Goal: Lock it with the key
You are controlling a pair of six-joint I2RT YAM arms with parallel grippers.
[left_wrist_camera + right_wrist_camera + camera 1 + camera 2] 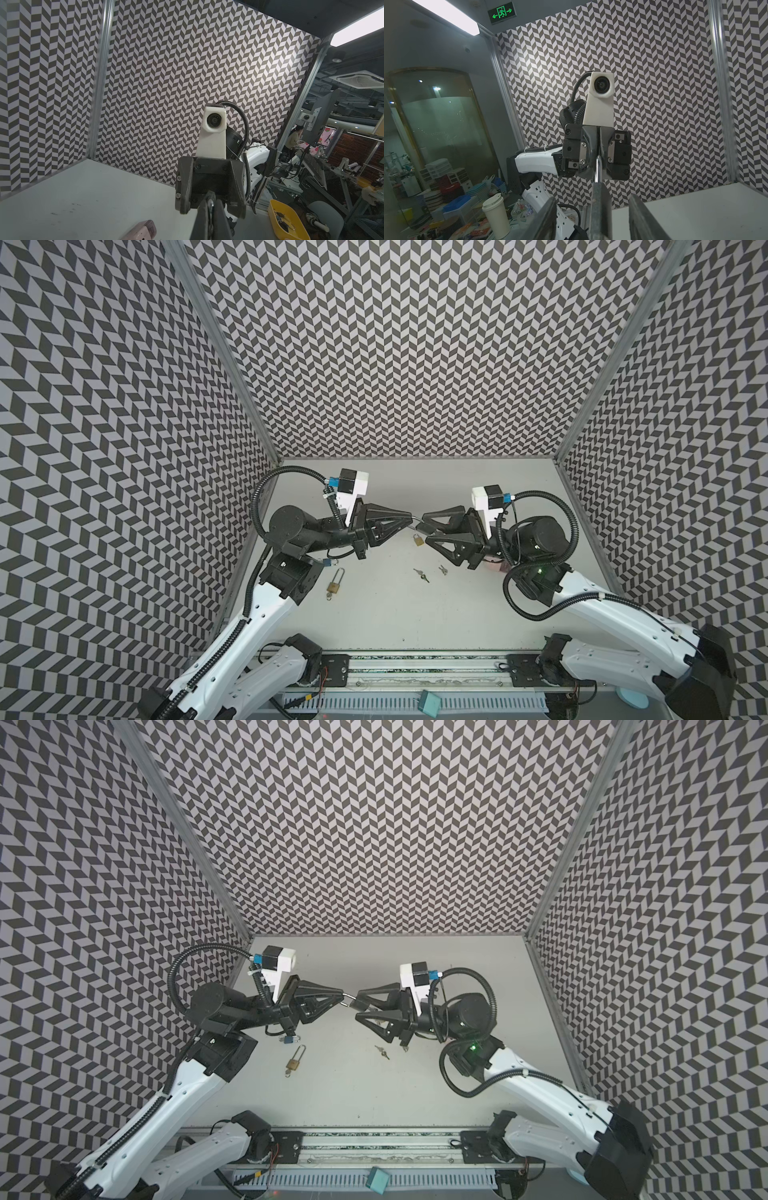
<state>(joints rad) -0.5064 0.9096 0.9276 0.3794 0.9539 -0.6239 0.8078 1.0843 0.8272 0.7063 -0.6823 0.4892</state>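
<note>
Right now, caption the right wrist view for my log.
Left gripper pinches the padlock by its shackle; right gripper open around the body.

small silver metal keys (421, 574): looking too tiny for detail
blue metal padlock (328, 562): hiding partly under black left arm (299, 531)
pink plastic case (143, 230): running off the edge

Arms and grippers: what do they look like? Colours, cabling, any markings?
The left arm and right arm have white shells with black joints. Black ribbed cable conduit loops to each wrist, ending in a blue connector at a white-and-black camera housing. The left gripper and right gripper are black with tapered triangular open-frame fingers. A green light glows on the right arm.
</note>
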